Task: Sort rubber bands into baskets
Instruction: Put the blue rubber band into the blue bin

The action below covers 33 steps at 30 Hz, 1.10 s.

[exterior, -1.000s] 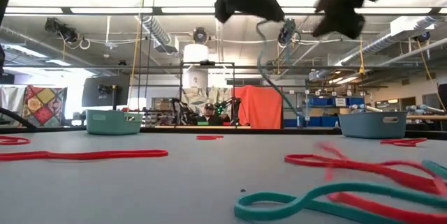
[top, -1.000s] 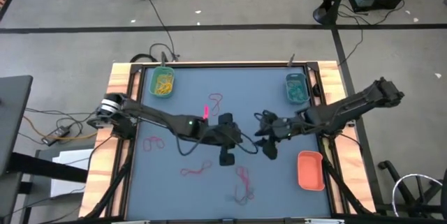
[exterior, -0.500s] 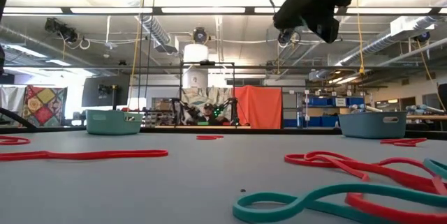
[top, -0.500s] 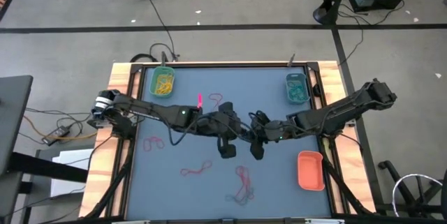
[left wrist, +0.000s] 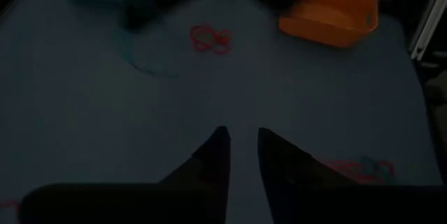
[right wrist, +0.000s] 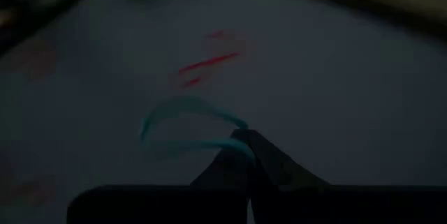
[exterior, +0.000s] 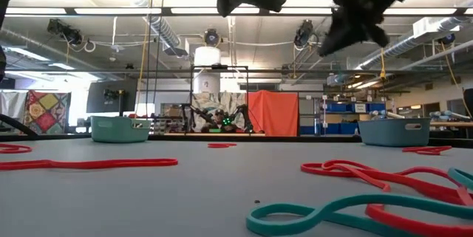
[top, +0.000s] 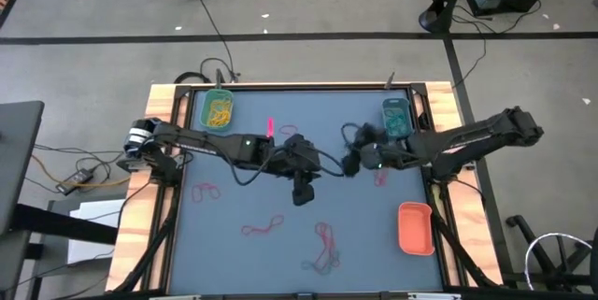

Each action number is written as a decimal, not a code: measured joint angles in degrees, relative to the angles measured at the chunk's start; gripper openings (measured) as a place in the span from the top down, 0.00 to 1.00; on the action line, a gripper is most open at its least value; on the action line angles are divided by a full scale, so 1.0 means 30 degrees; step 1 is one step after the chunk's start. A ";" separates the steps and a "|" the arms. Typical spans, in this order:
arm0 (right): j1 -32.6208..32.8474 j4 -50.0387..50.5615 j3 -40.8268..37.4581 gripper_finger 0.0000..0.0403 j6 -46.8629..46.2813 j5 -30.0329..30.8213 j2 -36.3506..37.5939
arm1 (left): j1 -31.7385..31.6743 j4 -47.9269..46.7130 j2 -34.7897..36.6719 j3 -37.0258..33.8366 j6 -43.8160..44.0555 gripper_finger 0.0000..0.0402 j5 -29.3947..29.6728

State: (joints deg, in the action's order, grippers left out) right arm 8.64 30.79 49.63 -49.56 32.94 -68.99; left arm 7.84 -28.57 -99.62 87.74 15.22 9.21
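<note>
- Now the left gripper (left wrist: pixel 241 147), over the table's middle, has let its jaws part a little; nothing is between them.
- The right gripper (right wrist: pixel 244 144) has clenched on a teal rubber band (right wrist: pixel 181 123) and lifted it toward the teal basket (top: pixel 396 118), so that drop looks next.

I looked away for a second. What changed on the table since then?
The right gripper shut on a teal band, apparently passed over by the left gripper, whose jaws parted. The right arm then swung back toward the teal basket. The baskets and the bands lying on the table stayed put.
</note>
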 joint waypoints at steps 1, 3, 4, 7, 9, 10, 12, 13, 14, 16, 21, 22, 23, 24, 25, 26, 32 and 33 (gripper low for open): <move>-0.0330 0.0930 0.0000 0.99 -0.0602 0.0861 0.0290 | 0.0000 0.0198 -0.0026 0.0021 0.0017 0.80 0.0002; -0.1101 0.3233 0.0000 0.99 -0.2181 0.2157 0.0857 | 0.0000 0.0161 -0.0061 0.0015 0.0032 0.79 0.0015; -0.1611 0.4508 0.0000 0.99 -0.3047 0.2434 0.1098 | 0.0000 0.0201 -0.0065 0.0015 0.0085 0.79 0.0022; -0.3365 0.8217 0.0000 0.99 -0.4542 0.2574 0.1639 | 0.0051 0.0401 -0.0065 0.0015 0.0339 0.79 0.0029; -0.4459 1.0083 0.0000 0.99 -0.4775 0.2605 0.1843 | 0.0058 0.0513 -0.0065 0.0015 0.0650 0.79 0.0029; -0.4982 1.0811 0.0000 0.99 -0.4761 0.2625 0.1882 | 0.0081 0.0699 -0.0065 0.0015 0.0789 0.79 0.0033; -0.6006 1.1389 0.0000 0.99 -0.4309 0.2833 0.1892 | 0.0104 0.0886 -0.0065 0.0015 0.0967 0.79 0.0044; -0.6503 1.1457 0.0000 0.99 -0.3905 0.2953 0.1892 | 0.0109 0.0965 -0.0065 0.0015 0.0993 0.79 0.0047; -0.6953 1.1397 0.0000 0.99 -0.3469 0.3065 0.1885 | 0.0109 0.1151 -0.0065 0.0015 0.1024 0.79 0.0079; -0.7796 1.1203 0.0000 0.99 -0.2915 0.3117 0.1783 | 0.0109 0.1498 -0.0065 0.0015 0.1143 0.79 0.0441; -0.9987 1.1145 0.0000 0.99 -0.2000 0.3654 0.1662 | 0.0129 0.3036 -0.0065 0.0015 0.1756 0.79 0.0714; -1.0393 1.1053 0.0000 0.99 -0.1684 0.3666 0.1619 | 0.0146 0.3240 -0.0065 0.0015 0.1788 0.79 0.0716; -1.0775 1.0863 0.0000 0.99 -0.1224 0.3667 0.1569 | 0.0146 0.3389 -0.0065 0.0015 0.1781 0.79 0.0722; -1.1162 1.0661 0.0000 0.99 -0.0699 0.3667 0.1517 | 0.0146 0.3442 -0.0065 0.0015 0.1788 0.79 0.0729; -1.1532 1.0445 0.0000 0.99 -0.0096 0.3654 0.1468 | 0.0152 0.3465 -0.0065 0.0015 0.1780 0.79 0.0729; -1.1879 1.0208 0.0000 0.98 0.0484 0.3648 0.1420 | 0.0153 0.3509 -0.0065 0.0015 0.1745 0.79 0.0729; -1.4327 0.9614 0.0000 0.90 0.2051 0.1232 0.1185 | 0.0153 0.3627 -0.0065 0.0015 0.2173 0.79 0.0743; -1.4685 0.9629 0.0000 0.88 0.2128 0.0915 0.1132 | 0.0153 0.3655 -0.0065 0.0015 0.2354 0.79 0.0743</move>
State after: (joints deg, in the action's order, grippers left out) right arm -35.42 59.68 49.63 -43.17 35.69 -65.59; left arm 8.29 -17.60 -99.81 87.79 22.28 11.44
